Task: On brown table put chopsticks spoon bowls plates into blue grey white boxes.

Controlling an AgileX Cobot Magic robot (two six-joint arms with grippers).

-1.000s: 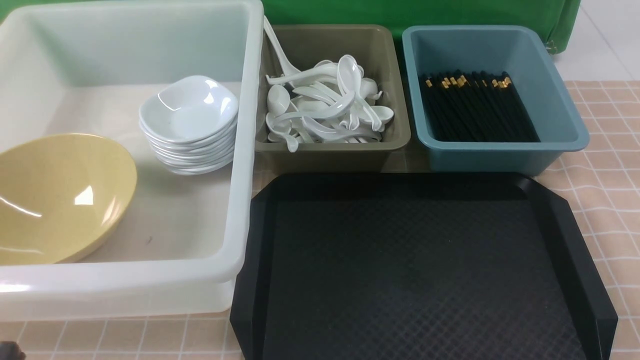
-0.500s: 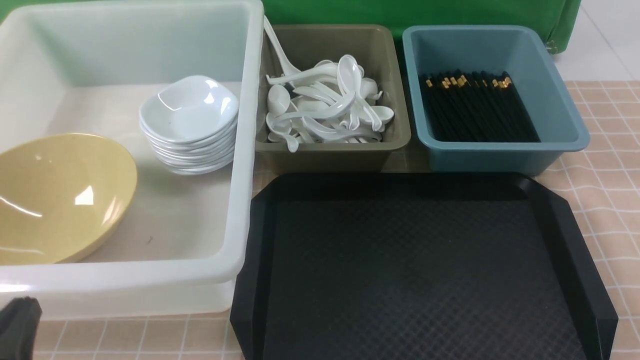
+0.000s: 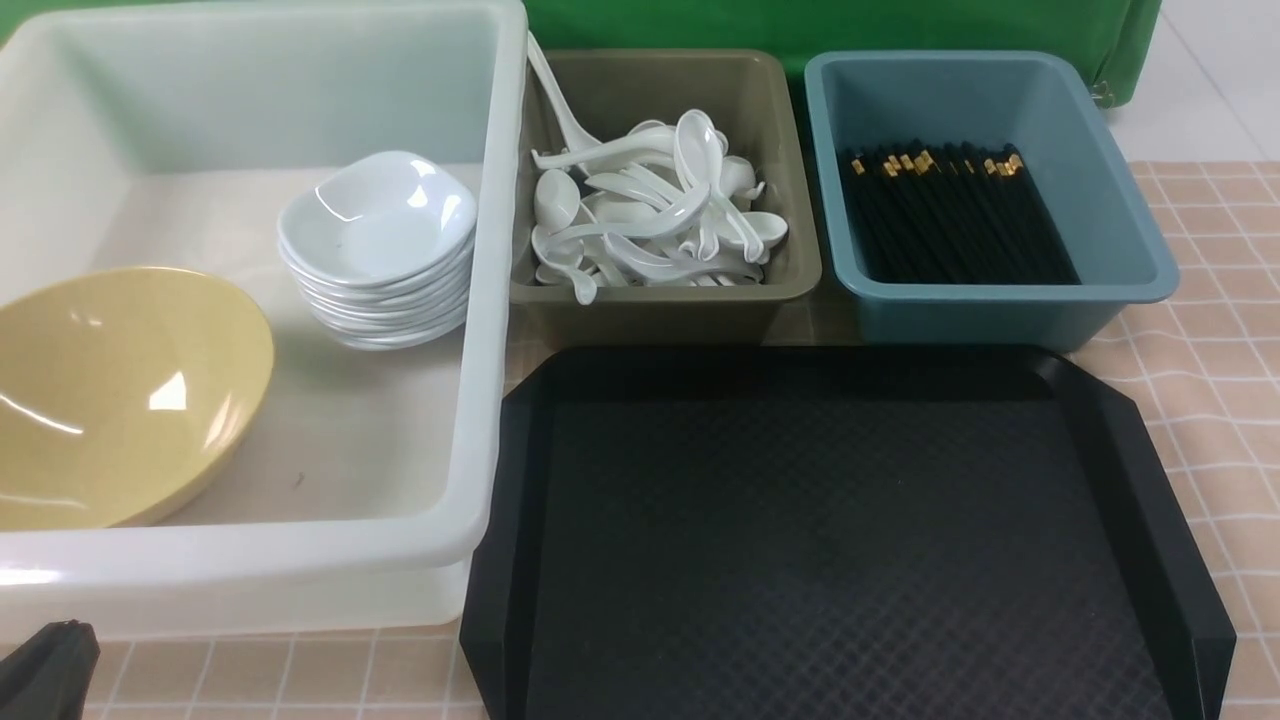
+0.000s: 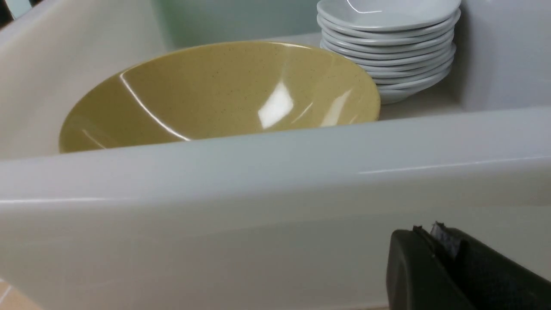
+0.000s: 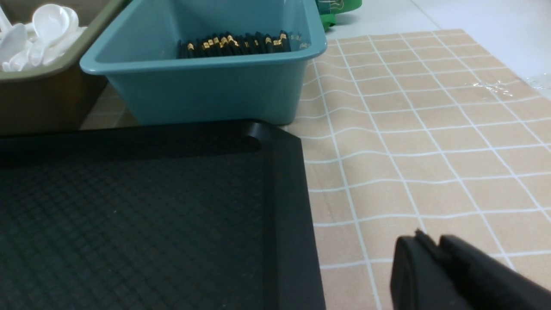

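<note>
The white tub (image 3: 480, 300) holds the olive-yellow bowl (image 3: 110, 390) and a stack of white plates (image 3: 378, 245). Both also show in the left wrist view, the bowl (image 4: 224, 94) and the plates (image 4: 387, 43). The grey box (image 3: 780, 270) holds several white spoons (image 3: 650, 215). The blue box (image 3: 1140, 250) holds the black chopsticks (image 3: 950, 215), which also show in the right wrist view (image 5: 236, 43). My left gripper (image 4: 430, 234) is shut and empty, low outside the tub's near wall (image 4: 258, 215); its tip shows in the front view (image 3: 50, 660). My right gripper (image 5: 430, 241) is part open and empty over the brown table (image 5: 409, 142).
A black textured tray (image 3: 830, 540) with nothing on it lies in front of the grey and blue boxes, with its corner in the right wrist view (image 5: 284, 172). A green backdrop (image 3: 830, 25) stands behind the boxes.
My left gripper has come further into the front view's bottom left corner, then moved well down. Nothing else has moved.
</note>
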